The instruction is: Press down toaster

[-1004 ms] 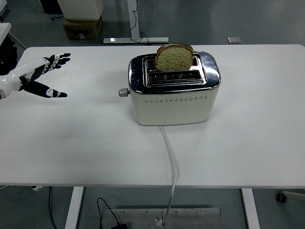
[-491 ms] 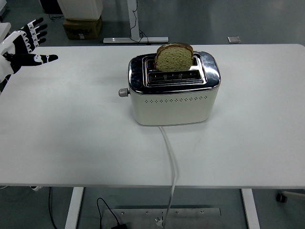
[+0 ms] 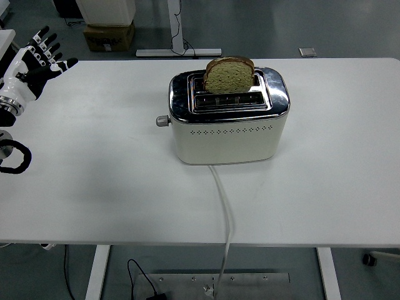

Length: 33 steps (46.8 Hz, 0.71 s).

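A cream-sided toaster (image 3: 228, 122) with a shiny metal top stands near the middle of the white bench (image 3: 94, 187), its long side facing the camera. A slice of brown bread (image 3: 229, 74) sits in the rear slot and stands well proud of the top, which suggests the carriage is up and the lever has not yet been pushed down. The front slot looks empty. The small grey lever (image 3: 162, 120) sticks out from the toaster's left end, near the top of the side wall, so it faces the side the left arm comes from. A white power cord (image 3: 225, 212) runs from the front of the toaster toward the camera and drops over the bench's near edge.

The left hand (image 3: 39, 57) is at the far left edge of the view, raised above the bench's back corner, with its fingers spread and holding nothing. It is well apart from the toaster and its lever. The right hand is not visible.

Judging from this, the pressing step is not yet done: the hand would have to travel right across the open bench to reach the lever and then push down on it. Since the lever is small and sits tight against the toaster's wall, a fingertip would need to land squarely on top of it or it could slip off.
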Available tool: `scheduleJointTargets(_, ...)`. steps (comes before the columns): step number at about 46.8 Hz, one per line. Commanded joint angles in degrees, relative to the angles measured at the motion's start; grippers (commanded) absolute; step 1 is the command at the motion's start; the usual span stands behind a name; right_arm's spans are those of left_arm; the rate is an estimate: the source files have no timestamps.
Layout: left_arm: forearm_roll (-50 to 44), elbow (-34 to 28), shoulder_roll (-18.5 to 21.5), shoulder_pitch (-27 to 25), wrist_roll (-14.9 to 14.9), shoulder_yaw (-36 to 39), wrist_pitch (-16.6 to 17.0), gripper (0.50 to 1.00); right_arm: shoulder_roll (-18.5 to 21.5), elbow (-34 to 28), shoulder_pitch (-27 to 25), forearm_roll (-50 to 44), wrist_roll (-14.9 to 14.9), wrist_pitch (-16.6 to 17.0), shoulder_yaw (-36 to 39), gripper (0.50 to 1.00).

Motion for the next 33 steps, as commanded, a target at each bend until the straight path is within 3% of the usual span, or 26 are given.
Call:
scheduleJointTargets(1, -2.0, 0.3, -0.4, 0.0, 0.0, 0.0, 0.1, 1.000, 0.0, 0.0, 0.0, 0.0, 0.0, 0.0, 0.0, 0.998)
scheduleJointTargets(15, -9.8, 1.1, -4.3, 0.1, 0.0, -0.2, 0.8, 1.000, 0.0, 0.0, 0.0, 0.0, 0.0, 0.0, 0.0, 0.998)
scheduleJointTargets(33, -11.2, 4.6, -9.9, 0.4, 0.2, -0.5, 0.7, 1.000, 0.0, 0.0, -0.2, 0.0, 0.0, 0.0, 0.0, 0.998)
